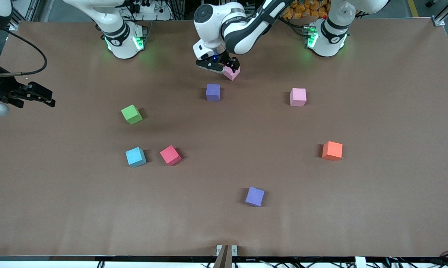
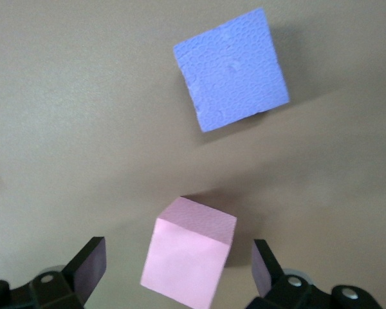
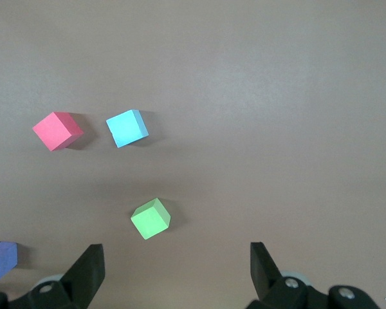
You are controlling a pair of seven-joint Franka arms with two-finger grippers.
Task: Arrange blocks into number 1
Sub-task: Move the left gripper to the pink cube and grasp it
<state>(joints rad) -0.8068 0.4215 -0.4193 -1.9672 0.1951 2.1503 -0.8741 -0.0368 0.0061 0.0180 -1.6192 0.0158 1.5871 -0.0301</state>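
Your left gripper [image 1: 229, 67] hangs low over the table [image 1: 376, 201] near the robots' bases, fingers [image 2: 90, 265] spread wide with a pink block [image 2: 190, 257] standing between them, neither finger touching it. A purple block [image 1: 213, 92] lies just nearer the front camera. A second pink block [image 1: 298, 97] sits toward the left arm's end, with the orange block [image 1: 332, 150] nearer the camera. The green block [image 1: 131, 114], light blue block [image 1: 135, 156] and red block [image 1: 170, 155] lie toward the right arm's end. Another purple block [image 1: 254, 196] lies nearest the camera. Your right gripper [image 1: 37, 95] waits at its table end, fingers [image 3: 87, 270] apart, empty.
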